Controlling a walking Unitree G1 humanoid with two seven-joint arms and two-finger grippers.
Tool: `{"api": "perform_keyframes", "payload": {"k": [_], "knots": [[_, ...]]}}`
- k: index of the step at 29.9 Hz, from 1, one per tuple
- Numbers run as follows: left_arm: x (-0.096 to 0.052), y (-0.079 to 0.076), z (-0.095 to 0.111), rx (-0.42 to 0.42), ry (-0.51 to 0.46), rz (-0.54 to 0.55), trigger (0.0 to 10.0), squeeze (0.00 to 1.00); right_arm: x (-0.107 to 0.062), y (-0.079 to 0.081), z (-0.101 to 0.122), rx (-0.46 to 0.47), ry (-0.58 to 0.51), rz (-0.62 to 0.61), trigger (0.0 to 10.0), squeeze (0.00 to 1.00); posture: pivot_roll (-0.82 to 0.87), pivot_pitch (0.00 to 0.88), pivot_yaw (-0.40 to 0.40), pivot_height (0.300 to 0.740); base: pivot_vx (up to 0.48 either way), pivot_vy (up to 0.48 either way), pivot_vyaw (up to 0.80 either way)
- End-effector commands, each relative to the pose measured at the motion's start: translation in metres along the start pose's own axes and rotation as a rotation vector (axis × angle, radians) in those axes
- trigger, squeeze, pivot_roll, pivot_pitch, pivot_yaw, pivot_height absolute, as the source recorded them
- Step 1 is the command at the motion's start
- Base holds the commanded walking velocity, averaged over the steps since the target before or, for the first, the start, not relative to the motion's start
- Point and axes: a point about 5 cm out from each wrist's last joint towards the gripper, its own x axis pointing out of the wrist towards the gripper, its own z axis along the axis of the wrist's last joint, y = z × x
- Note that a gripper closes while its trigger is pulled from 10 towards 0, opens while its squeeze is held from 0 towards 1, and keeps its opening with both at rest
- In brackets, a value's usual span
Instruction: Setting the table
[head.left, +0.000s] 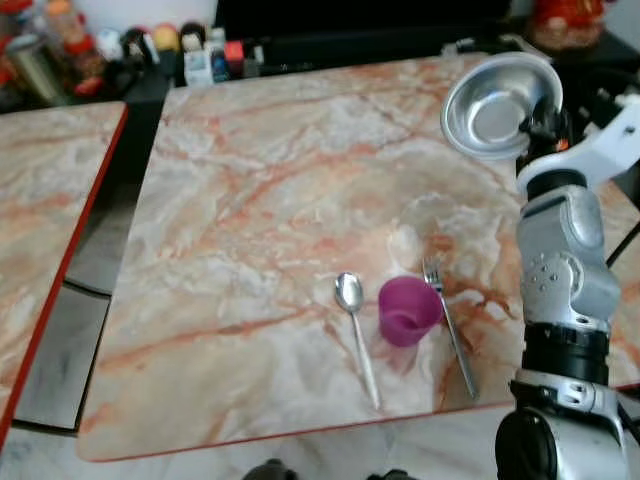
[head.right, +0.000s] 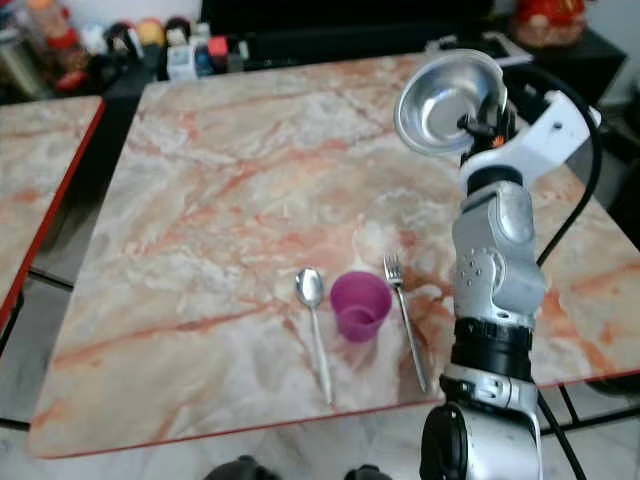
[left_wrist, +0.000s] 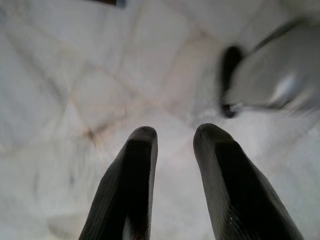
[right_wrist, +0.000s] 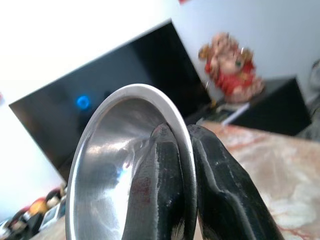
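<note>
A shiny steel bowl (head.left: 497, 105) hangs tilted above the far right corner of the marble table (head.left: 250, 200). My right gripper (head.left: 540, 125) is shut on its rim, and the right wrist view has the fingers (right_wrist: 165, 165) pinching that rim (right_wrist: 107, 165). Near the table's front edge a spoon (head.left: 357, 335), a purple cup (head.left: 408, 310) and a fork (head.left: 449, 330) lie side by side, with the cup standing upright between the two. My left gripper (left_wrist: 175, 135) hangs over pale floor, its fingers apart with nothing between them.
A second marble table (head.left: 40, 200) stands to the left across a narrow gap. Bottles and jars (head.left: 150, 45) line the dark shelf behind, where a red figurine (head.left: 565, 20) sits at the far right. My right arm (head.left: 565, 270) rises across the right part of the table's front edge.
</note>
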Motion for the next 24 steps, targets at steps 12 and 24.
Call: {"api": "perform_keyframes", "payload": {"k": [12,24], "knots": [[-0.003,0.007,-0.010,-0.014,0.029,0.025,10.0,0.00,0.000,0.034,0.011,0.019,-0.070,0.135,10.0,0.00,-0.04,0.175,0.029,0.740,0.000,0.480,0.00],[-0.002,0.006,-0.009,-0.023,0.026,0.027,10.0,0.00,0.000,0.039,0.008,-0.033,-0.068,0.161,10.0,0.00,-0.03,0.188,0.024,0.740,0.000,0.480,0.26]]}}
